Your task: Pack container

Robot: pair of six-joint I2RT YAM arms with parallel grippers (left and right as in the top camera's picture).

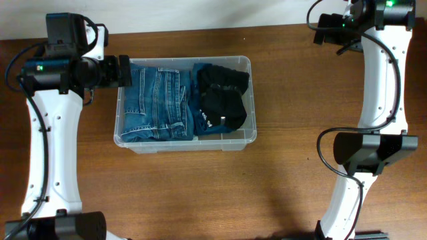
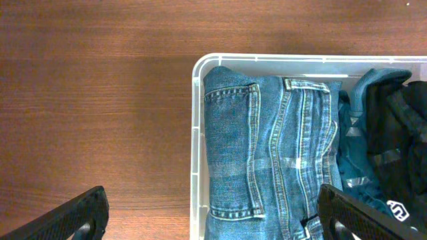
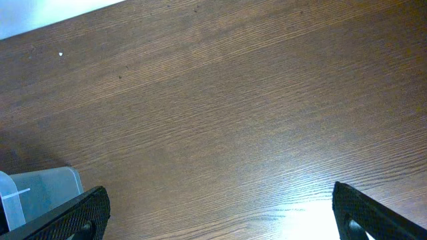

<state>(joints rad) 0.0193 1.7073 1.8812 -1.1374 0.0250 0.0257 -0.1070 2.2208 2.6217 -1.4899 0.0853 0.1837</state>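
The clear plastic container (image 1: 187,145) stands left of the table's middle. Folded blue jeans (image 1: 157,103) fill its left half, and a black garment (image 1: 223,100) lies over a teal one in its right half. My left gripper (image 1: 124,71) is open and empty over the container's far-left rim. In the left wrist view its jaws (image 2: 213,223) straddle the rim (image 2: 195,133) and the jeans (image 2: 267,147). My right gripper (image 1: 325,30) is open and empty at the far right, over bare wood (image 3: 217,217). A corner of the container (image 3: 40,193) shows there.
The wooden table (image 1: 300,100) spans the whole view, with a pale wall edge along the back. The right arm's base (image 1: 373,150) stands at the right, and the left arm's white link (image 1: 53,153) runs down the left side.
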